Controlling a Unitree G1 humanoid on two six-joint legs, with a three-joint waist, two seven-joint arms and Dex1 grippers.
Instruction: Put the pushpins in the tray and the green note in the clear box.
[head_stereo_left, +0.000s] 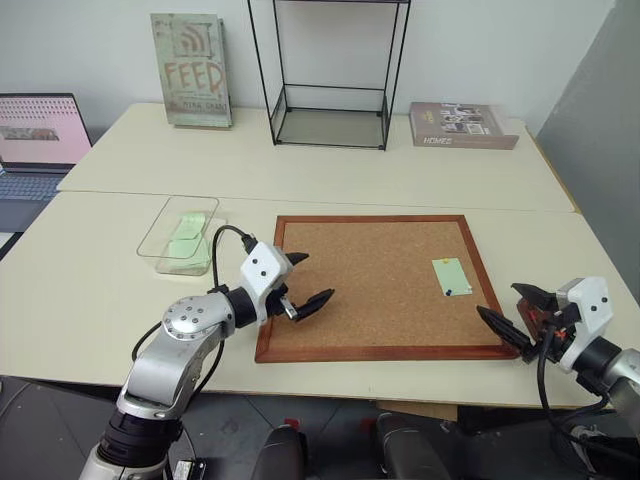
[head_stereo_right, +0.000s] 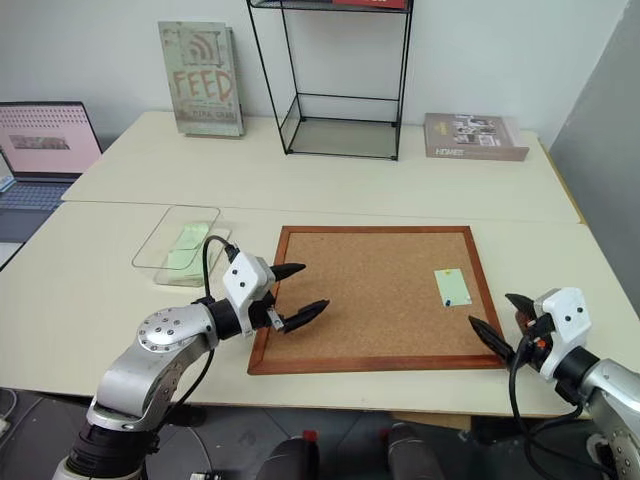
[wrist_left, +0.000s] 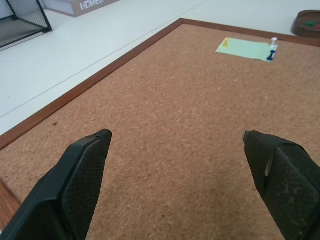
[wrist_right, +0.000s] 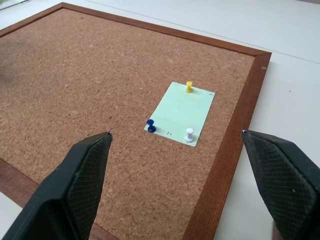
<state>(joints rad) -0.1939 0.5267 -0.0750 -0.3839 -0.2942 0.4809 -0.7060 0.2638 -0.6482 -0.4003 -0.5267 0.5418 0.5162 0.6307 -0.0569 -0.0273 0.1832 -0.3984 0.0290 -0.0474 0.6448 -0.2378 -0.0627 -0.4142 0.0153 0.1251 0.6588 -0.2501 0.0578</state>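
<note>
The pale green note (wrist_right: 183, 112) lies on the corkboard (head_stereo_left: 370, 290) near its right edge. A yellow pushpin (wrist_right: 189, 87), a dark blue one (wrist_right: 151, 125) and a white one (wrist_right: 189, 135) stand in it. The reddish-brown tray (wrist_left: 306, 22) sits just beyond the board's right frame. The clear box (head_stereo_left: 180, 235) stands left of the board with pale green slips inside. My left gripper (head_stereo_left: 318, 276) hovers open over the board's left edge, holding nothing. My right gripper (head_stereo_left: 498, 299) is open and empty at the board's near right corner, pointing at the note.
A black wire-frame shelf (head_stereo_left: 330, 75) stands at the back of the table, with a book (head_stereo_left: 190, 68) leaning on the wall to its left and another book (head_stereo_left: 462, 125) lying to its right. A laptop (head_stereo_left: 35, 140) sits far left.
</note>
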